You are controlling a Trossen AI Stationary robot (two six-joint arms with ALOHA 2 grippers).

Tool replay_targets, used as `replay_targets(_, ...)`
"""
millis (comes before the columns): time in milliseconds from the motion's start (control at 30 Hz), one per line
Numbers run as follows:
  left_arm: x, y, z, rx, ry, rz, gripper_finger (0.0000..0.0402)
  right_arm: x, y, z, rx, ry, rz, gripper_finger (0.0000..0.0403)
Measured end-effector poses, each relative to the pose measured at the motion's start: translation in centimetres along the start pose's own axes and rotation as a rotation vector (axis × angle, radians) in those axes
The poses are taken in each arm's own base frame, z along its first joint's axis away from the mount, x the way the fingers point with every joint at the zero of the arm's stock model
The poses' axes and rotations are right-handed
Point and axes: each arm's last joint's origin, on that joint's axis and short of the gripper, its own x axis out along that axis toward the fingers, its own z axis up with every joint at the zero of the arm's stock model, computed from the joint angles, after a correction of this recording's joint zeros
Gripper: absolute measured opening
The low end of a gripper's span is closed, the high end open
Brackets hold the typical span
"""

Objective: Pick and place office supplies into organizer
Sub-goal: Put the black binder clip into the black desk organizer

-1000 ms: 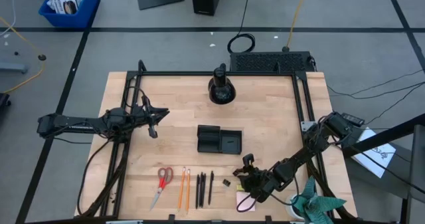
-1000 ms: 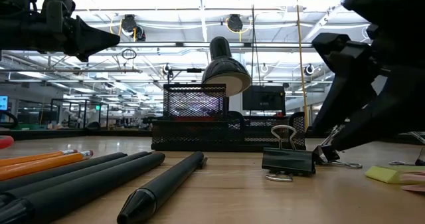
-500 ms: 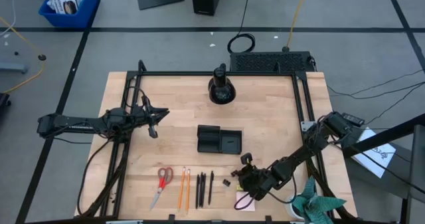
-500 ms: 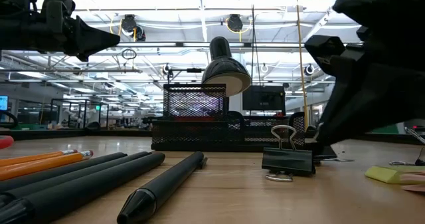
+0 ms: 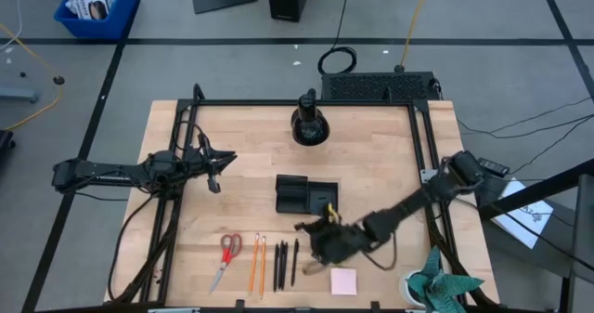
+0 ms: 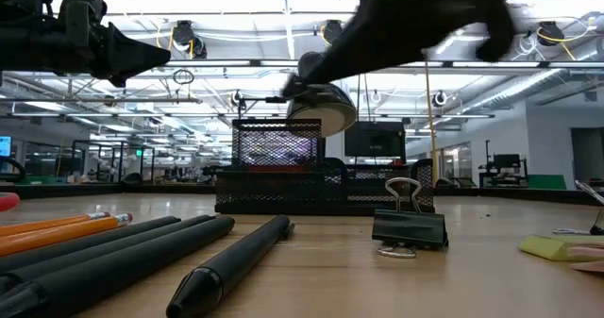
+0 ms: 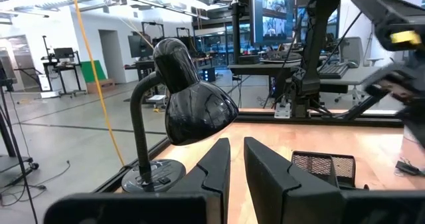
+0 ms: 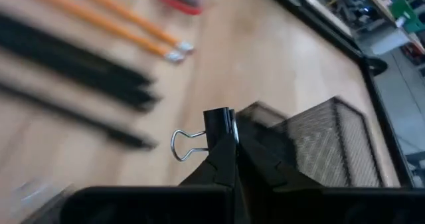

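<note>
My right gripper (image 5: 303,228) hangs above the table just near of the black organizer (image 5: 306,195), shut on a small black clip (image 8: 219,125). Another black clip (image 6: 409,227) stands on the table. The red-handled scissors (image 5: 227,255), two orange pencils (image 5: 257,263) and three black pens (image 5: 284,263) lie in a row by the near edge, and the pink sticky-note pad (image 5: 343,280) lies to their right. A yellow-green piece (image 6: 552,247) lies flat on the table. My left gripper (image 5: 218,171) waits at the table's left, raised, with a narrow gap between its fingers (image 7: 219,167). My right gripper pinches the clip by one wire handle between its two fingertips. The fingers slant down from the table's right side. The clip's other wire handle sticks out sideways from the fingers. The clip is lifted clear of the table.
A black desk lamp (image 5: 309,123) stands at the far middle of the table. A black metal frame (image 5: 297,102) runs along the far, left and right edges. Bare wood lies between the organizer and my left gripper.
My right gripper has shut on a clip that lay near the pink pad, then risen and swung toward the table's left and the organizer, carrying the clip clear of the table. The pad, half covered before, now lies in plain view.
</note>
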Motion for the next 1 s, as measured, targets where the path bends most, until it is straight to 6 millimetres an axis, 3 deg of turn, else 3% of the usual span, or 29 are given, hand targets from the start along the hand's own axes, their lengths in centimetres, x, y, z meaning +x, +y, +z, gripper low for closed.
replay_targets(167, 0.0, 0.0, 0.0, 0.0, 0.0, 0.0, 0.0051, 1.6, -2.2, -0.1, 0.022, 0.004, -0.037, 0.0001)
replay_targets(500, 0.0, 0.0, 0.0, 0.0, 0.0, 0.0, 0.0051, 3.5, -4.7, -0.8, 0.008, 0.029, 0.022, 0.0)
replay_targets(833, 0.0, 0.0, 0.0, 0.058, -0.002, 0.001, 0.0051, 6.9, -4.3, -3.1, 0.018, 0.086, 0.023, 0.0)
replay_targets(1000, 0.0, 0.0, 0.0, 0.057, -0.001, 0.001, 0.0051, 7.0, -4.6, -2.9, 0.049, 0.074, -0.034, 0.0)
